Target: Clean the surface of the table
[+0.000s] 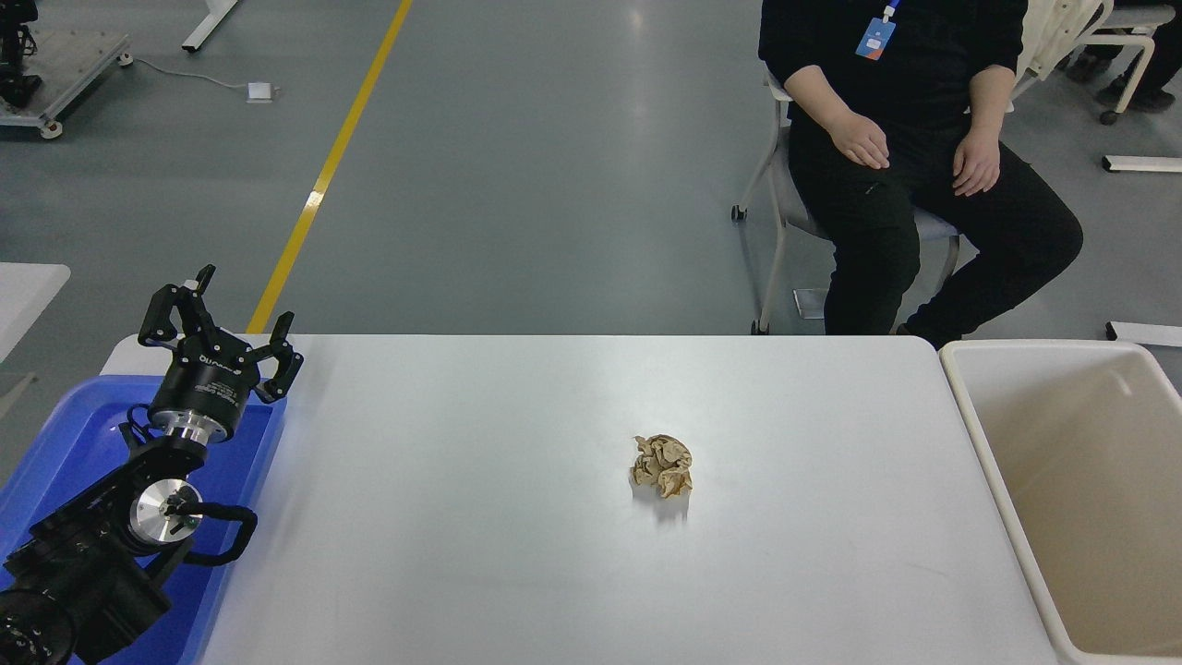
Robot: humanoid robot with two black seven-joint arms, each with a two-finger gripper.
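Note:
The table surface [480, 554] is a wide white tabletop with rounded corners. A crumpled ball of brown paper [662, 466] lies on it, a little right of the middle. My left gripper [222, 319] is parked at the lower left above the blue tray, its fingers spread open and holding nothing. It is far to the left of the paper ball. My right arm is out of view.
A blue plastic tray [65, 443] sits at the table's left end under the left arm. A beige rectangular tub [979, 443] stands at the right end, nothing visible in it. A person in black sits on a chair [776, 231] beyond the far edge, hands on thighs.

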